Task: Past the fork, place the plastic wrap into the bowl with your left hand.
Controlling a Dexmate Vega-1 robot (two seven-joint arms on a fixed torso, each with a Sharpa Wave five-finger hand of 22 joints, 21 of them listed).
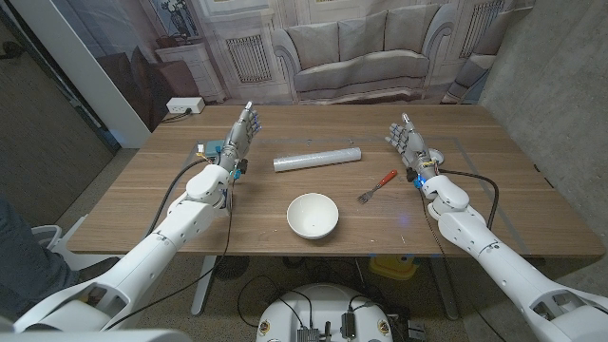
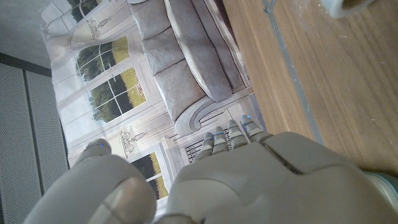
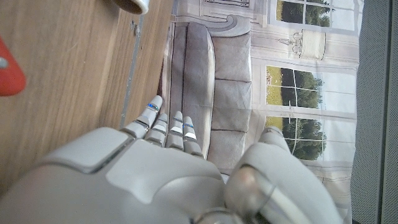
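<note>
A roll of plastic wrap (image 1: pixel 317 157) lies across the middle of the table, beyond a white bowl (image 1: pixel 313 216). A fork with a red handle (image 1: pixel 377 186) lies to the right of the bowl. My left hand (image 1: pixel 240 134) stands upright to the left of the roll, fingers straight and apart, holding nothing. My right hand (image 1: pixel 408 142) is raised to the right of the fork, fingers extended, empty. The left wrist view looks along the back of my left hand (image 2: pixel 249 180) toward the backdrop. In the right wrist view, the fork's red handle tip (image 3: pixel 9 74) shows beside my right hand (image 3: pixel 155 180).
A white power strip (image 1: pixel 184 105) sits at the table's far left corner. A small round object (image 1: pixel 435 158) lies close behind my right hand. A printed backdrop of a sofa and windows hangs behind the table.
</note>
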